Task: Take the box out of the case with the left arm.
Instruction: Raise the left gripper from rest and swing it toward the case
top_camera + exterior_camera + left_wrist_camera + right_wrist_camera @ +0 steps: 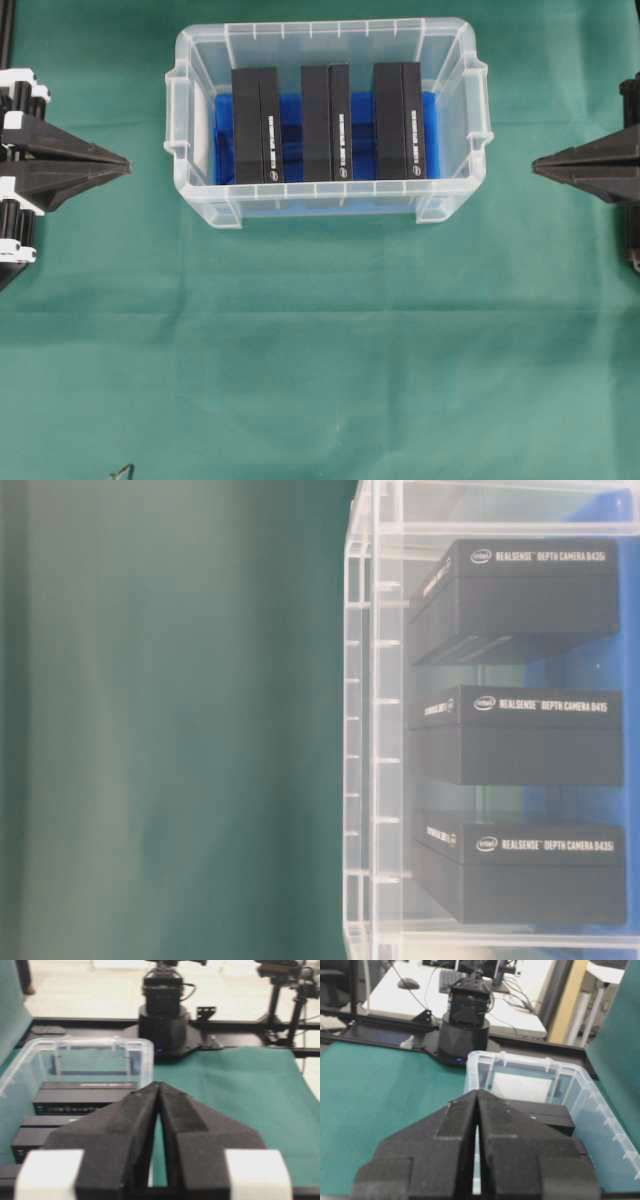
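Note:
The case point(200, 205) is a clear plastic bin with a blue floor at the back middle of the green table. Three black boxes stand side by side inside it: a left box point(256, 125), a middle box point(326, 122) and a right box point(399, 120). White lettering shows on their sides in the table-level view, on the top box point(530, 595). My left gripper point(128, 163) rests left of the case, shut, tips together and empty point(158, 1084). My right gripper point(535, 167) sits right of the case, also shut and empty point(477, 1092).
Green cloth point(320, 350) covers the table in front of the case. The opposite arm's black base point(162, 1015) stands beyond the cloth in the left wrist view. A small dark object point(122, 472) pokes in at the front edge.

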